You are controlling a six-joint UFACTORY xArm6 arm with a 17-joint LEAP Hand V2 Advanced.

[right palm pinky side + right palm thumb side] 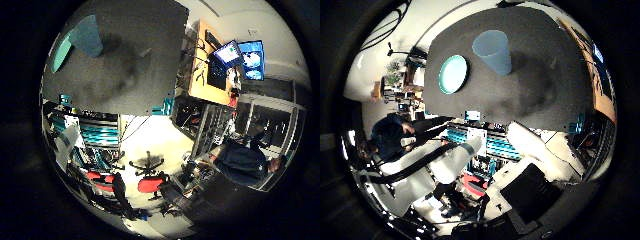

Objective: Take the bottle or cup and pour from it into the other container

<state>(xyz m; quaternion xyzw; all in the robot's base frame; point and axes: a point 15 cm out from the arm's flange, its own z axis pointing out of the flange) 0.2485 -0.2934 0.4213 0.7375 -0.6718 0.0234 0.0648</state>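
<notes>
Cup (492, 50): pale blue, tapered, wider at the rim, standing alone on the dark grey desk (540, 95). I see it well apart from the palm. Just beside it lies a teal plate (453, 74), close to one desk edge. The rest of the desk surface around the cup is bare out to its far edges. White parts of the hand (460, 157) and arm cross the thumb side view; I cannot tell how far the fingers are open.
</notes>
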